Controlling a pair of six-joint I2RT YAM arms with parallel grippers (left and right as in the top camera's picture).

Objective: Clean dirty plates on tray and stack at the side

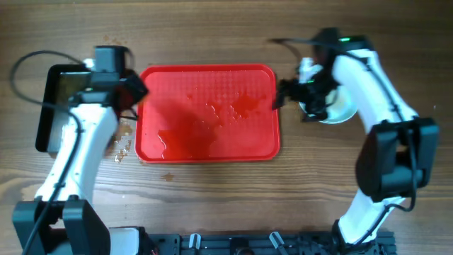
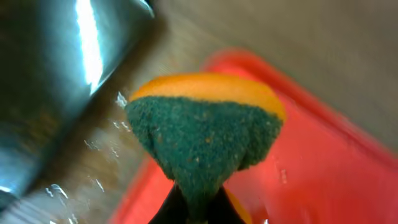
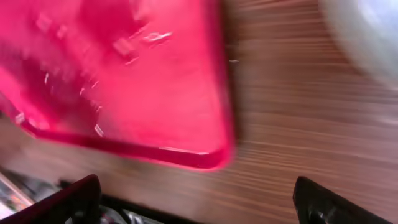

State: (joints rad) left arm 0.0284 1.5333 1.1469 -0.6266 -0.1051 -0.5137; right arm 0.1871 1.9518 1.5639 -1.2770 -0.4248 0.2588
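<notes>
**Centre frame: tray bare, plates aside**

Red tray [image 1: 205, 145], wet, carries nothing. Plates [image 1: 342, 110] stacked at right of frame, likely finished. Right gripper [image 3: 202, 199] spread, empty, between tray and stack. Left gripper [image 2: 189, 208] pinches sponge [image 2: 205, 134] at tray's left edge, near black pan [image 1: 51, 113], for wiping.

Tray [image 1: 207, 113]: 1, red. Plate stack [image 1: 342, 112]: 1, at the tray's 3 o'clock; I can't count the plates in it, my arm covers most of it. Sponge [image 2: 205, 134]: 1, green and yellow. Pan [image 1: 53, 106]: 1, black, at the tray's 9 o'clock. My grippers: 2, left gripper [image 2: 193, 210] and right gripper [image 3: 199, 202]. My arms: 2, left arm [image 1: 85, 149] and right arm [image 1: 368, 78].
</notes>
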